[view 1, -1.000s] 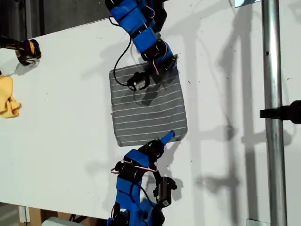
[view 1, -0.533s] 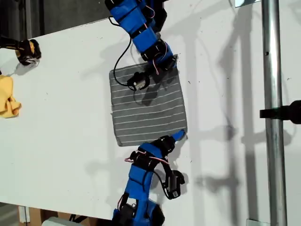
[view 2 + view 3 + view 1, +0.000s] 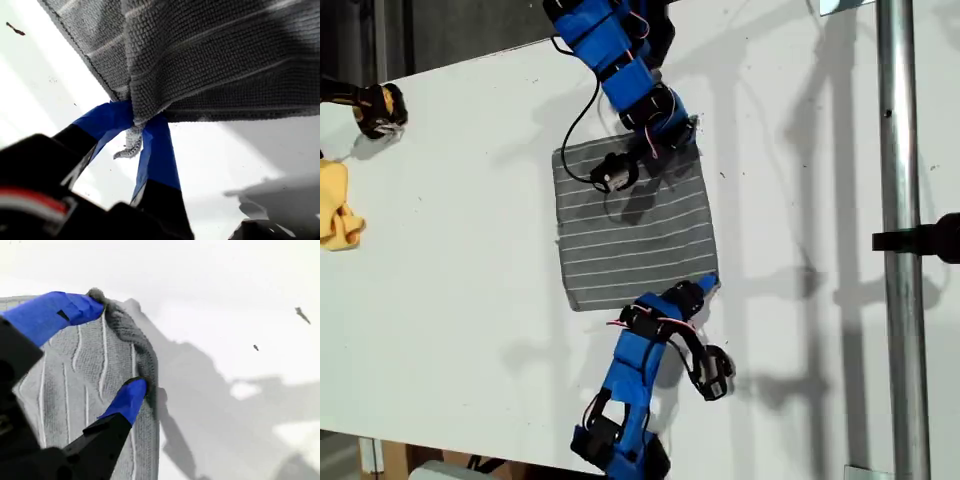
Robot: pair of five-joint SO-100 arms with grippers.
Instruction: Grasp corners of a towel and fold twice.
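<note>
The grey white-striped towel (image 3: 635,225) lies flat on the white table (image 3: 450,290). My first gripper (image 3: 705,286) comes from the exterior view's top and is at the towel's far right corner. In the first wrist view it (image 3: 134,120) is shut on that corner, with the towel (image 3: 225,60) raised a little off the table. My second gripper (image 3: 680,132) comes from the exterior view's bottom and is at the near right corner. Its blue fingers (image 3: 75,310) stand apart on the towel (image 3: 75,385), with a bunched ridge of the towel's edge (image 3: 135,342) between them.
A yellow cloth (image 3: 335,215) lies at the exterior view's left edge, with a black and yellow object (image 3: 375,108) above it. A metal pole (image 3: 905,250) with a black clamp (image 3: 930,238) runs down the exterior view's right. The table's far edge slants across the upper left.
The second arm has swung toward the exterior view's right, and its gripper has moved along the towel's near edge to the right corner. The first arm has not moved.
</note>
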